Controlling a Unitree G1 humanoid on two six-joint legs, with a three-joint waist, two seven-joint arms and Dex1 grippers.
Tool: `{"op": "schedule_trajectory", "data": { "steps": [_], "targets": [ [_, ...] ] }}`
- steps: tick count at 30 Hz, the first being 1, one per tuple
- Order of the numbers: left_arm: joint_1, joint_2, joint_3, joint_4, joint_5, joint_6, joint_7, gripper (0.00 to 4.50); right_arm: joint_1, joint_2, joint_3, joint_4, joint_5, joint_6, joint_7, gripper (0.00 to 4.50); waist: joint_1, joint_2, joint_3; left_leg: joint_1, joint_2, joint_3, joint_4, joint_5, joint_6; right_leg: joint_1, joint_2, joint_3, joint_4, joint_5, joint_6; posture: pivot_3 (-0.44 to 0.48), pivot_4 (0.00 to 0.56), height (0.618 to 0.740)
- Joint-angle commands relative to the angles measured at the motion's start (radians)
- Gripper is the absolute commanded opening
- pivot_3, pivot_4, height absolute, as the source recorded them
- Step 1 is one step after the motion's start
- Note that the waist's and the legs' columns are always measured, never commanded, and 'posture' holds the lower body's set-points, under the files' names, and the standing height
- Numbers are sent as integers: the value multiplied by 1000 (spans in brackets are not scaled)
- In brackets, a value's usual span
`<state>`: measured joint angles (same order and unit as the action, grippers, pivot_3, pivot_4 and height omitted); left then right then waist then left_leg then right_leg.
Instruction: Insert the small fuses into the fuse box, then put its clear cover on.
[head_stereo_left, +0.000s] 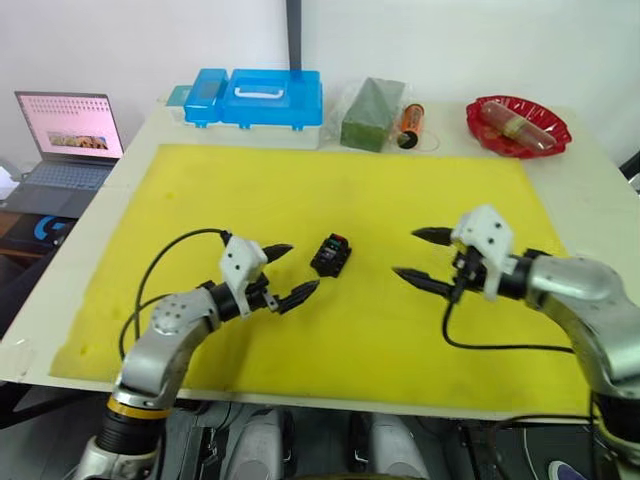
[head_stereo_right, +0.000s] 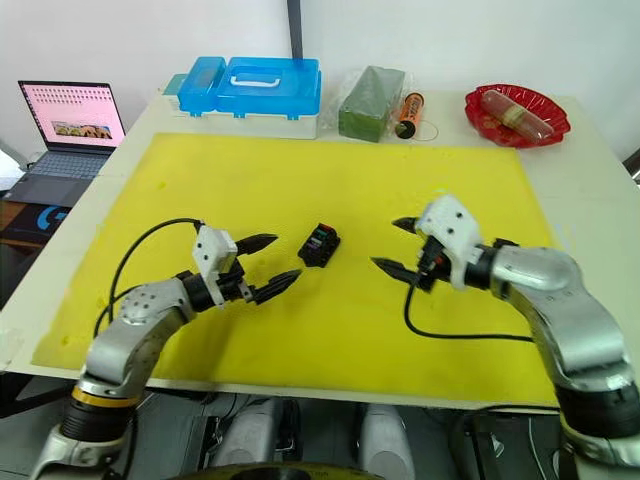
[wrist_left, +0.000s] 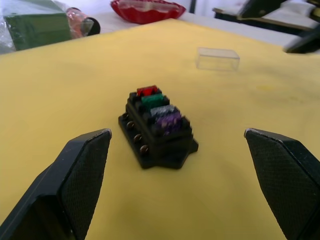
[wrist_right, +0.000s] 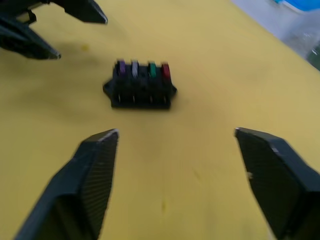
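On the yellow mat, the fuse box (wrist_left: 157, 129) sits with all four small fuses (wrist_left: 156, 104) seated, between the released left claw (head_stereo_left: 285, 274) and released right claw (head_stereo_left: 420, 257), so the clear cover (wrist_left: 218, 58) lying just beyond it should be gripped squarely by its sides next

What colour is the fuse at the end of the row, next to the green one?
Red, seated in the fuse box; clearest in the left wrist view.
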<state>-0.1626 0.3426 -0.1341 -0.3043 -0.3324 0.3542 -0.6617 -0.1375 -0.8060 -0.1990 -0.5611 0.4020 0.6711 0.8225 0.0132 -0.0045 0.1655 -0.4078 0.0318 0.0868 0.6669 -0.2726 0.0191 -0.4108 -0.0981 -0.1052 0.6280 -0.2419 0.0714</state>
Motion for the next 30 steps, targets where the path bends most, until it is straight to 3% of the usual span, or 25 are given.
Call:
{"op": "schedule_trajectory", "data": {
  "steps": [1,7,15,24,27,30],
  "targets": [
    [-16,-36,-41,-3,69,-8,80,4500,61,9,-89,-73,17,2,-50,4464,0,0,0,0,0,0,0,0,0,0,0,0,0,0,0,0,150,740],
    [-67,-104,-106,126,216,-28,208,4500,111,72,-127,-84,9,5,-160,4464,1,0,0,0,0,0,0,0,0,0,1,0,0,0,0,0,150,740],
    [-97,-168,-144,202,232,20,211,4500,148,67,-170,-88,-6,-14,-202,4464,6,0,0,0,0,-1,0,0,0,0,0,0,0,0,0,0,150,740],
    [-154,-213,-168,284,252,40,198,4500,134,88,-131,-84,-21,-9,-262,4464,29,1,-1,0,-1,-1,1,0,0,1,0,0,0,0,0,0,150,740],
    [-153,-213,-167,301,268,33,212,3962,129,87,-126,-77,-21,-10,-266,4500,29,1,-1,0,-1,-1,1,0,0,1,0,0,0,0,0,0,150,740],
    [-136,-200,-163,291,281,21,215,2951,122,90,-134,-71,-15,-4,-272,4500,28,1,-1,0,-1,-1,1,0,0,1,0,0,0,0,0,0,150,740]
  ]
}}
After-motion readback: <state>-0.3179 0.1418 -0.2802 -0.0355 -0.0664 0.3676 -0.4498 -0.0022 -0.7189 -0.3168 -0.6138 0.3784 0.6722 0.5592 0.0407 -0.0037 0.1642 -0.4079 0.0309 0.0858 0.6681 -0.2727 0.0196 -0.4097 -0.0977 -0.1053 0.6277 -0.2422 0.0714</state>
